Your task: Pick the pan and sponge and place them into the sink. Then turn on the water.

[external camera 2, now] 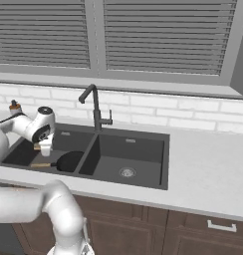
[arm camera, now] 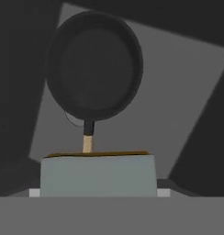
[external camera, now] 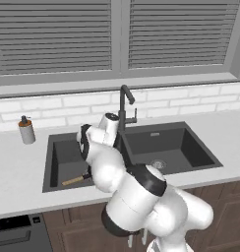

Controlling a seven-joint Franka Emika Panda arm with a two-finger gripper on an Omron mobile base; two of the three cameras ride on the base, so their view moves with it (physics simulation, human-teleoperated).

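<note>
One sponge (arm camera: 98,175) sits between our jaws, which stand wide and clamp its grey-green block (a yellow edge shows on top), above the sink's (external camera 2: 143,137) left basin. Below it we see the pan (arm camera: 94,69) lying on that basin's floor, wooden handle toward us. Our gripper (external camera 2: 45,148) hangs near the black faucet (external camera 2: 95,107).

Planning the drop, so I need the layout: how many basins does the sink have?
2. The left basin holds the pan; the right basin lies beside it, past the divider by the faucet.
</note>
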